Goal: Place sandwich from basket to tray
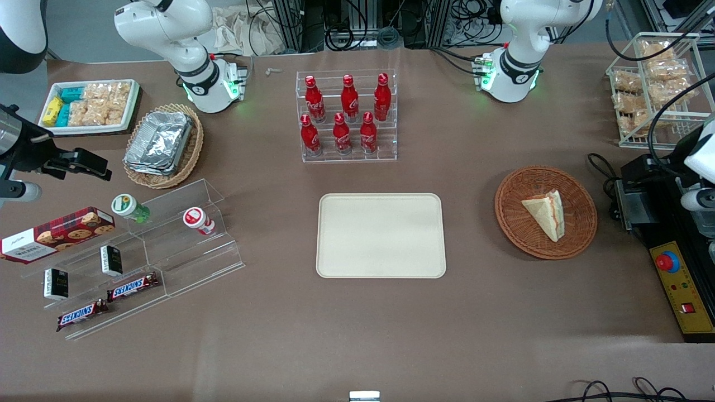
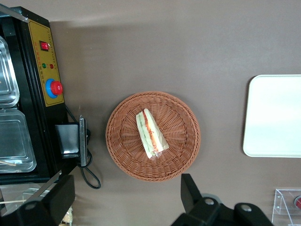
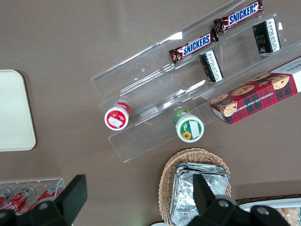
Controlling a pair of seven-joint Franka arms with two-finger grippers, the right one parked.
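Overhead, the left gripper (image 2: 127,197) hangs high above the basket (image 2: 188,141), pointing straight down. Fingers (image 2: 190,190) spread wide, holding nothing. Sandwich (image 2: 150,133) lies inside the basket; the tray (image 1: 381,235) sits bare nearby.

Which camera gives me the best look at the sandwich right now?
The left wrist view: the open tool hovers above the basket, showing the sandwich and its filling edge. The front view shows the sandwich smaller. The right wrist view misses it.
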